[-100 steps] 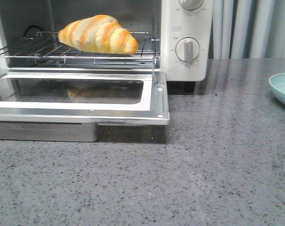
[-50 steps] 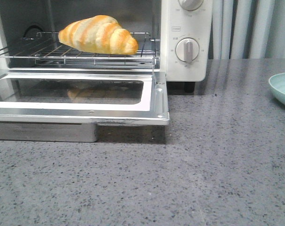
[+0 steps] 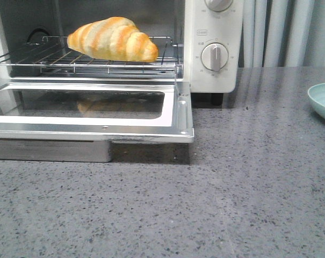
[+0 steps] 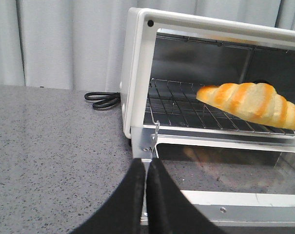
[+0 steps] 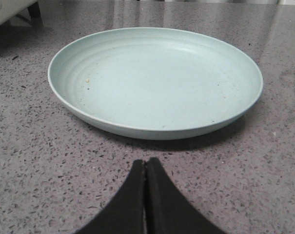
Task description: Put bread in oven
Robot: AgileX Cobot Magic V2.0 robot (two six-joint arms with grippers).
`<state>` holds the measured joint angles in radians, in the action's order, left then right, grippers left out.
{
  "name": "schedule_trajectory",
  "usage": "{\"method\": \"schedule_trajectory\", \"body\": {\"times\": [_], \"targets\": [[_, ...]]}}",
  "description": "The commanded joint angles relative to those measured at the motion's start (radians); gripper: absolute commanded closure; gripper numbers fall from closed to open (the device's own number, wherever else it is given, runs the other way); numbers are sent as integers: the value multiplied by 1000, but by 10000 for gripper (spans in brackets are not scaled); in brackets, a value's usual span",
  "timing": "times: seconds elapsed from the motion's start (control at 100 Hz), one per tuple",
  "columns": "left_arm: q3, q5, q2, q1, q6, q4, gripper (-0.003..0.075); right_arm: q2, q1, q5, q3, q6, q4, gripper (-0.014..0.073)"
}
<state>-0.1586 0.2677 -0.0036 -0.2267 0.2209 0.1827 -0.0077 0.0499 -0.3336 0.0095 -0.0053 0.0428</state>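
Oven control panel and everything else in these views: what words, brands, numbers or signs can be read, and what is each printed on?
Small label box above the lower dial on the oven: too small to read.
Numbers ringing the lower dial: blurred, unreadable.
Marks beside the upper dial: cut off and blurred.
Bread, pale green plate, countertop: no text.
No brand name legible in any view.

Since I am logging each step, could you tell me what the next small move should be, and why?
Probably swing the oven door up with the left gripper. The bread already lies on the wire rack inside the oven, the door hangs fully open, and the left gripper, fingers shut and empty, is right at the door's corner.
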Motion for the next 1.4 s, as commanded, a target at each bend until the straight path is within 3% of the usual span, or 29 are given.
{"method": "schedule_trajectory", "body": {"times": [0.0,0.5,0.82,1.09,1.39], "targets": [[-26,-84,-17,6,3,-6,741,-22,6,27,12,-13,-1,662],[-13,-88,-17,6,3,-6,741,-22,6,27,12,-13,-1,662],[182,-216,-30,6,0,-1,741,-22,6,27,12,-13,-1,662],[182,-40,-30,14,-98,-58,741,-22,6,27,12,-13,-1,662],[182,-24,-30,144,-213,-114,741,-22,6,27,12,-13,-1,662]]}}
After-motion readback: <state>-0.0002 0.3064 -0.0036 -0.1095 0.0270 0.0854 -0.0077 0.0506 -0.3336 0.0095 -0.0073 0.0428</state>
